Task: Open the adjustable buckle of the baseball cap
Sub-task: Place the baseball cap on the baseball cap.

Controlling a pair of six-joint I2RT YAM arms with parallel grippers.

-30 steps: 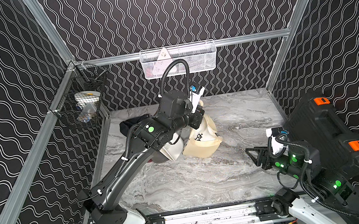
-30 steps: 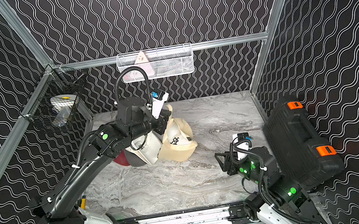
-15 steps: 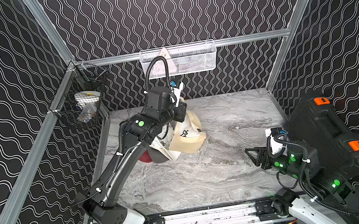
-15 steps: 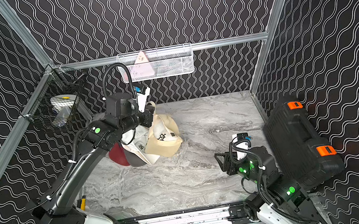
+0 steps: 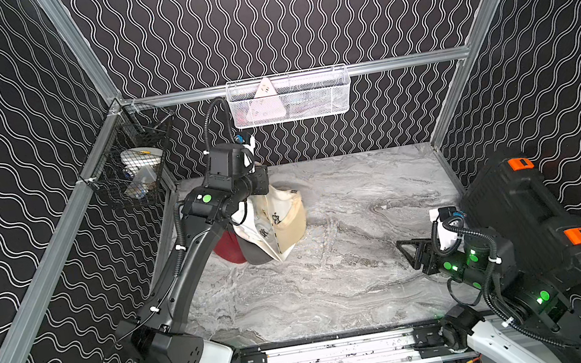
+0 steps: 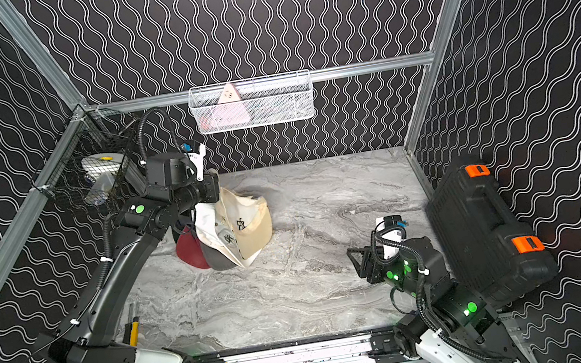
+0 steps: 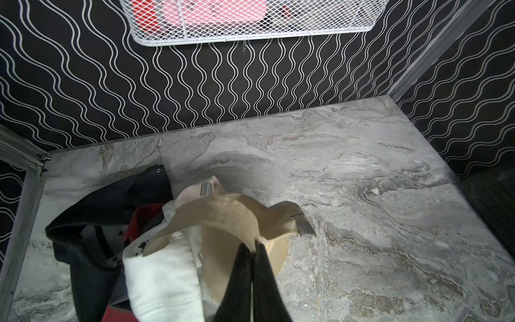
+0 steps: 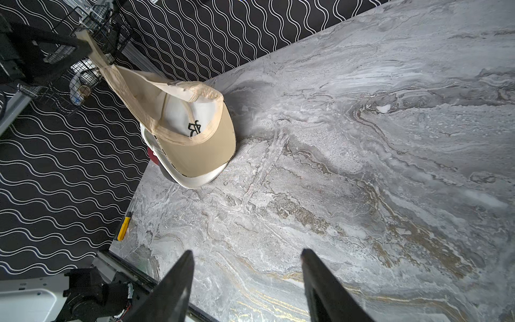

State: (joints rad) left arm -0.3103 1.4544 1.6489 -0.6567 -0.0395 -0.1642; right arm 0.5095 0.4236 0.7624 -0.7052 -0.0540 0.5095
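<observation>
The left claw [image 7: 252,246] is pinched shut on the back strap of the beige fabric baseball cap [image 5: 288,216], which hangs below it. The right claw [image 8: 246,252] is open, empty and well apart. I cannot tell if the metal buckle [image 7: 206,189] is open.

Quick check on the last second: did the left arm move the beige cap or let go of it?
The left gripper, shut on the beige cap, swung toward the robot's left. It carried the cap across the table, and the cap now hangs against the white cap. Nothing was let go. The right gripper stayed where it was, open and empty. The black case did not move.
</observation>
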